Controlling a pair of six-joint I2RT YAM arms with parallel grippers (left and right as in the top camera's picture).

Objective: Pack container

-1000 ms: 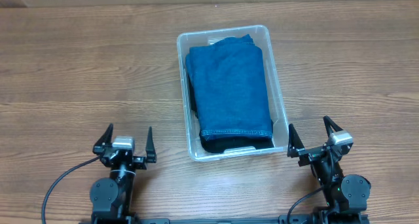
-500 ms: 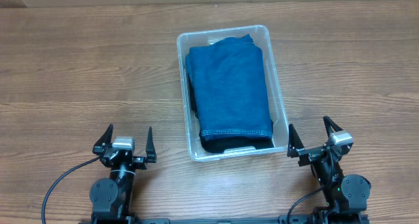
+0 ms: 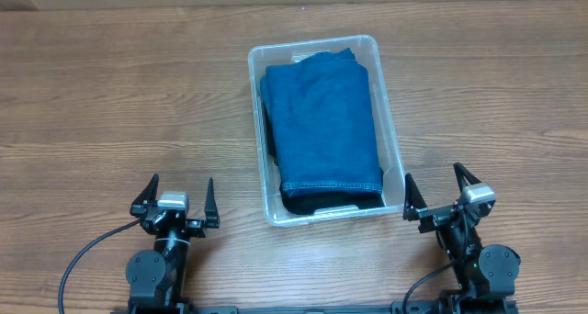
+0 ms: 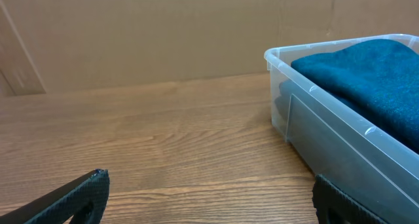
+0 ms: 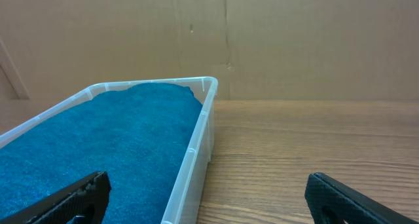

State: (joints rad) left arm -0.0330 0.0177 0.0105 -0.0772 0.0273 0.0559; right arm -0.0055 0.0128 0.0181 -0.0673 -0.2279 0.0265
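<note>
Wood-grain table (image 3: 92,94) spans the whole view, nothing loose on it besides 1 bin. Clear plastic container (image 3: 312,42) sits centre, a bit right of mid, long axis running near-to-far w/ a slight tilt. Inside: 1 folded blue denim-look cloth (image 3: 322,121) filling most of it, hem at the near end, and what looks like 1 darker cloth (image 3: 317,204) under it, peeking out at the near edge, so 2 cloths by my count. 2 grippers, both parked at the near edge. Right gripper (image 3: 432,172): fingers spread wide, nothing held, its inner finger just beside the bin's near-right corner; the bin lies far-left of it. Left gripper (image 3: 182,179): also spread, empty, well apart from the bin, which lies far-right of it. Right arm is the nearer 1. Judging by this, packing looks done or nearly so; any next move would prob. fall to the right arm, reaching far-left along the bin's long side.
</note>
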